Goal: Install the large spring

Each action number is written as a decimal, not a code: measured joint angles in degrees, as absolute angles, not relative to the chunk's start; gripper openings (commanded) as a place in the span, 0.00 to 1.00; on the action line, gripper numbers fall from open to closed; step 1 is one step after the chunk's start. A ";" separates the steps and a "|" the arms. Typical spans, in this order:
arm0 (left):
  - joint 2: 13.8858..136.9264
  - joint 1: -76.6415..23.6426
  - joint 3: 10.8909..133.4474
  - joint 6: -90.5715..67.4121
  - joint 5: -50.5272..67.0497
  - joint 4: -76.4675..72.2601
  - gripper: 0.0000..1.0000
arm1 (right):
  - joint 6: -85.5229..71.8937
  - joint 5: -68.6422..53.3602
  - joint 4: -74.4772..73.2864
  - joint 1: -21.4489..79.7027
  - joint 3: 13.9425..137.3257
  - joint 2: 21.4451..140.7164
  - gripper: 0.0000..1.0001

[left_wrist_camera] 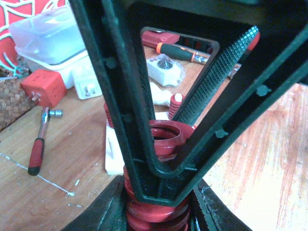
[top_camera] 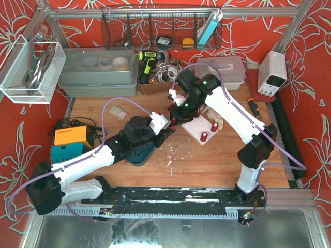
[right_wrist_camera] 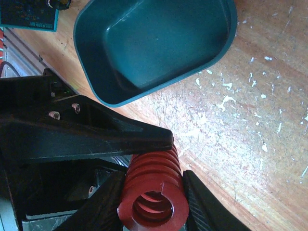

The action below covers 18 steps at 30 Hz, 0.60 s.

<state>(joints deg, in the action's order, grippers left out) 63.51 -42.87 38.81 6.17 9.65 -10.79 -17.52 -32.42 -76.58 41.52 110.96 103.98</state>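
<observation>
The large red spring (right_wrist_camera: 153, 190) hangs in the air between both grippers, just left of the white base (top_camera: 194, 132) with its red pegs (top_camera: 204, 136). My left gripper (top_camera: 168, 132) is shut on one end of the spring (left_wrist_camera: 154, 214), with its fingers (left_wrist_camera: 96, 214) on either side. My right gripper (top_camera: 176, 121) is shut on the other end, and its fingers (right_wrist_camera: 204, 204) press the coils. In the left wrist view the right gripper's V-shaped fingers (left_wrist_camera: 202, 96) cross in front of the spring. The base (left_wrist_camera: 113, 154) lies just beyond.
A teal bin (top_camera: 137, 152) sits under the left arm, also in the right wrist view (right_wrist_camera: 159, 43). A red-handled ratchet (left_wrist_camera: 37, 147), an orange plug cube (left_wrist_camera: 43, 89) and a screwdriver (top_camera: 253, 107) lie near the base. A grey toolbox (top_camera: 98, 72) and a power supply (top_camera: 272, 72) stand at the back.
</observation>
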 measured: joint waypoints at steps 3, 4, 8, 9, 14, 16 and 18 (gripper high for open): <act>63.51 -42.87 38.81 4.89 8.51 -10.85 0.53 | -17.67 -32.03 -75.79 41.45 110.96 103.98 0.00; 63.51 -42.87 38.81 4.23 7.92 -10.92 0.62 | -17.93 -31.79 -75.35 41.25 110.91 103.94 0.00; 62.92 -42.85 38.81 1.02 4.78 -10.79 0.83 | -20.21 -27.68 -71.88 40.25 108.03 102.65 0.00; 62.50 -42.83 38.81 0.23 3.95 -10.33 0.96 | -20.75 -26.04 -70.74 39.64 106.63 102.06 0.00; 59.27 -42.81 38.79 -3.01 0.99 -6.90 1.00 | -22.83 -15.00 -65.21 37.67 100.53 99.83 0.00; 58.17 -42.74 38.81 -4.43 -0.30 -5.39 1.00 | -22.81 -10.48 -62.98 37.50 98.43 99.61 0.00; 57.23 -42.61 39.03 -6.13 -1.72 -2.96 1.00 | -22.46 -5.67 -61.25 37.50 96.73 99.61 0.00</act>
<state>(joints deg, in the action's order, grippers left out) 57.23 -42.61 39.03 -6.13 -1.72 -2.96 -22.46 -5.67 -61.25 37.50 96.73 99.61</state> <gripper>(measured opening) 0.999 0.331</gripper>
